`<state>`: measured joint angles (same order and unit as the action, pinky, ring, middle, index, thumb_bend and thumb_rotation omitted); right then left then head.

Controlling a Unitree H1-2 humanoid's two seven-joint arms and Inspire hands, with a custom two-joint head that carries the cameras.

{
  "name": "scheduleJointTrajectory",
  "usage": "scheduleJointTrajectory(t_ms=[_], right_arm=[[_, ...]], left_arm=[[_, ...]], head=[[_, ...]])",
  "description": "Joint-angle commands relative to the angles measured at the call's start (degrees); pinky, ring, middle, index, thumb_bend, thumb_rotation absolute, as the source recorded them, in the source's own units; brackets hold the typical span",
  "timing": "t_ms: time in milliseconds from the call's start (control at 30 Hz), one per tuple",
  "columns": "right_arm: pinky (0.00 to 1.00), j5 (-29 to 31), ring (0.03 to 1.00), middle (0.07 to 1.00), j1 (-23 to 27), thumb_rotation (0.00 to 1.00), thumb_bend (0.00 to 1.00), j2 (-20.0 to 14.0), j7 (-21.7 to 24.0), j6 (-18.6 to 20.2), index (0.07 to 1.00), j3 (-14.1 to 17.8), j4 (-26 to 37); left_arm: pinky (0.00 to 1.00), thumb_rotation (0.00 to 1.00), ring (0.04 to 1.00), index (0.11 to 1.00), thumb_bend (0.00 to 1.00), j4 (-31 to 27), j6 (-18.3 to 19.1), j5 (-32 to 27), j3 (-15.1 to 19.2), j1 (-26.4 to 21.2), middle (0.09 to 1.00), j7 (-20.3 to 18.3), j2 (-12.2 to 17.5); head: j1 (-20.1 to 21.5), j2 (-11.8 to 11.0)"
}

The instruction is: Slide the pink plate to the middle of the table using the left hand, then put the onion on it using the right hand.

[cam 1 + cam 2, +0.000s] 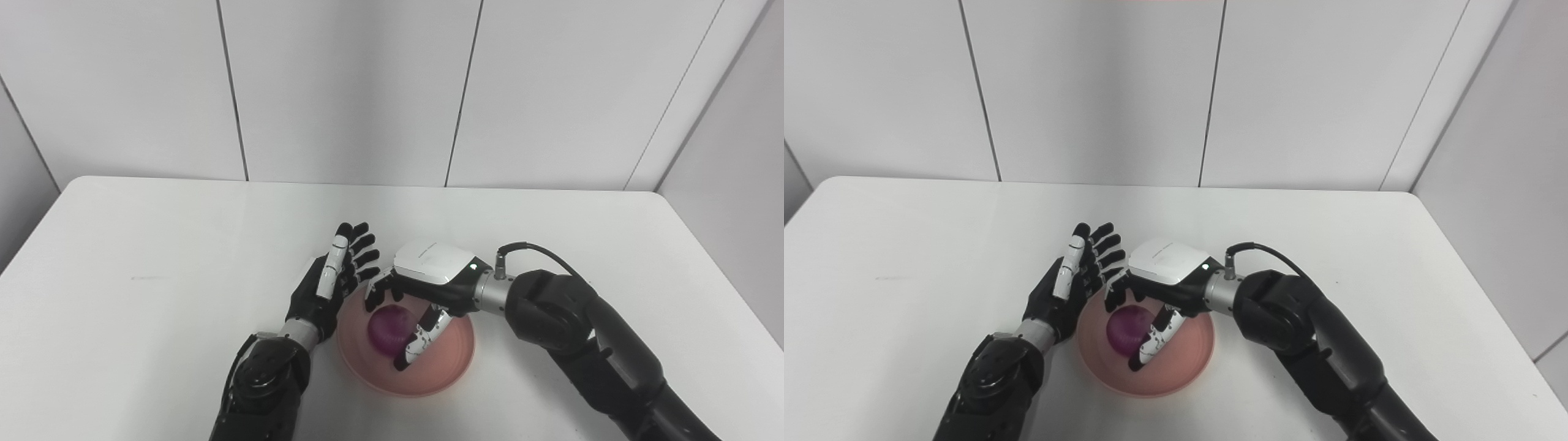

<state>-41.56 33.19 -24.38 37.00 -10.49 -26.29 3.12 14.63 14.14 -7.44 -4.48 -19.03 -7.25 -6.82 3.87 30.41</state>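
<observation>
So, counted up: one pink plate (456, 358), one purple onion (388, 327), and two robot hands. The onion is sat inside the plate, a bit left of its middle, and the plate itself is parked on the near-centre part of the bench (153, 257).

The right robot hand (409, 306) is reached in over the plate from the right side, palm down. Its fingers (378, 293) are curled over the far side of the onion and its thumb (418, 344) is dropped down at the onion's near right. Whether the onion is actually squeezed or just caged can't be told from either view, so that one is left open.

The left robot hand (334, 278) is held upright just beside the plate's left rim, fingers spread and pointing away, nothing gripped. Contact with the rim can't be made out, since the rim there is hidden behind the hand.

The bench is plain white with rounded far corners, and only a faint smudge (147, 277) is seen on its left side. Pale grey wall panels (349, 86) with dark seams are set behind it, and another panel is angled in on the right.

Part of the plate's far rim is blocked by the right robot hand.
</observation>
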Motion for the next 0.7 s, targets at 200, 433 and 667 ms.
scheduleJointTrajectory(t_ms=[200,433,667], right_arm=[[0.46,1.89,0.585,0.707,2.14,0.63,1.0,-0.01,-0.77,1.82,0.702,3.45,3.9],[0.53,4.98,0.645,0.699,0.68,0.81,1.0,1.45,-4.23,1.94,0.704,7.71,4.11],[0.89,12.78,0.881,0.869,-2.75,0.98,1.0,4.27,-8.85,3.5,0.837,13.76,1.69]], left_arm=[[0.83,1.0,0.898,0.908,0.65,4.4,6.87,0.54,0.05,4.33,0.932,0.89,0.64],[0.82,1.0,0.895,0.903,0.65,3.96,7.14,0.38,0.23,4.59,0.929,0.94,0.63],[0.81,0.99,0.885,0.896,0.65,3.66,7.63,0.65,0.17,4.54,0.925,1.24,0.71]], head=[[0.17,0.07],[0.36,0.17],[0.59,0.07]])
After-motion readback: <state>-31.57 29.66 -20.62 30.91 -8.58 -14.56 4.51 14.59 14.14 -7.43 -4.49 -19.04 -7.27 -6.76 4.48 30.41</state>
